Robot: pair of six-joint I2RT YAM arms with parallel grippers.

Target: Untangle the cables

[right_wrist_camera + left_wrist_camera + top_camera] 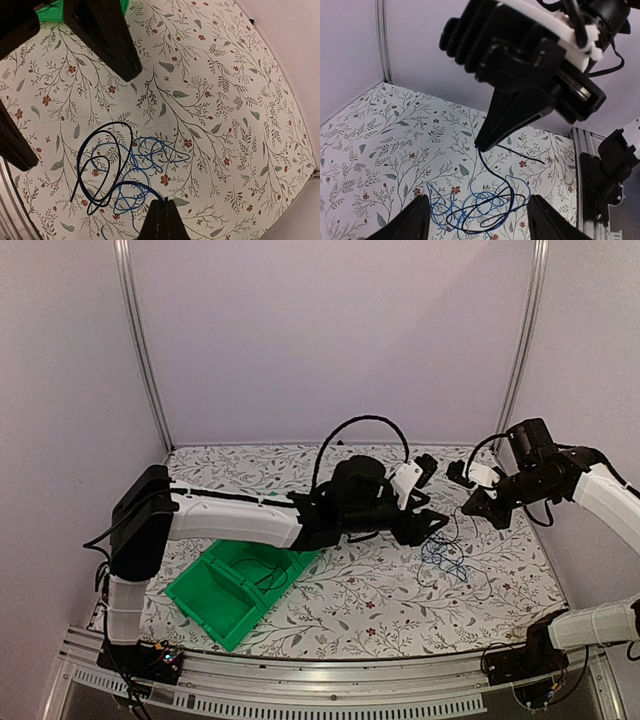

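Blue and black cables [135,165] — judged light, limp, snag-prone — are pinched at one strand by the right fingers [159,222]; left fingers [412,222] are spread. An outer loop is advised.

Plain pale lilac walls [330,330] and two aluminium posts [140,340] rise beyond the left hand [430,494]; a floral-patterned table [360,605] spreads beneath it.

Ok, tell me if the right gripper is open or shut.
Shut. The right gripper has its fingers pressed together with no gap, pinching a strand of the cables at the tips.
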